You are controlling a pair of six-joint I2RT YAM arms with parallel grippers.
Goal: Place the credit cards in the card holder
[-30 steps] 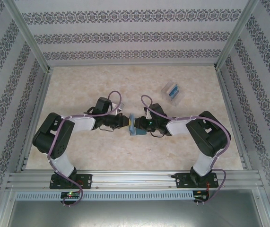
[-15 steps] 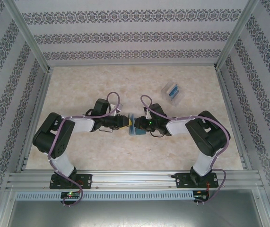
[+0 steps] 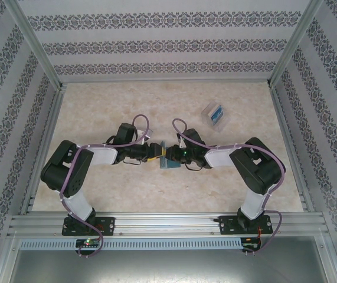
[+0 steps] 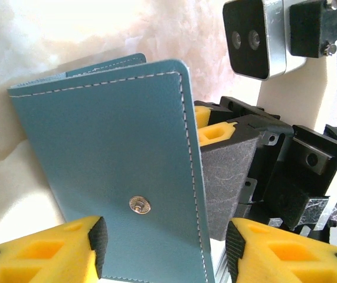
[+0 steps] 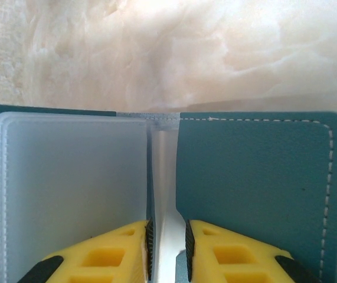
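Plainly, the right gripper (image 5: 167, 229) was pinched almost shut on a pale sheet (image 5: 166, 177) that ran up along the fold of the card holder (image 5: 257, 194). We could not tell whether that sheet was a card seen edge-on or an inner leaf of the holder. To one side of the fold lay a frosted pocket (image 5: 68, 188), to the other a plain teal panel. We judged this grip was there to keep the holder spread and steady so that a pocket mouth stayed reachable.

The left gripper (image 4: 163, 230) faced the holder's outer cover, just below its snap dot (image 4: 139, 204). Its jaws stood apart with the cover's lower edge between them, one pad at the leather and the other short of the stitched edge. We took this as a brace, not a clamp.

In the overhead view the holder stood tilted off the table (image 3: 109, 106) between the two wrists. The credit cards (image 3: 216, 115) sat in a clear stand (image 3: 206, 109), well apart from the holder, beyond it on the right arm's side. Bare marble lay all round the holder. By our judgement, either arm had room to back off and reach the stand, though the crowded fingers left little play at the holder itself.
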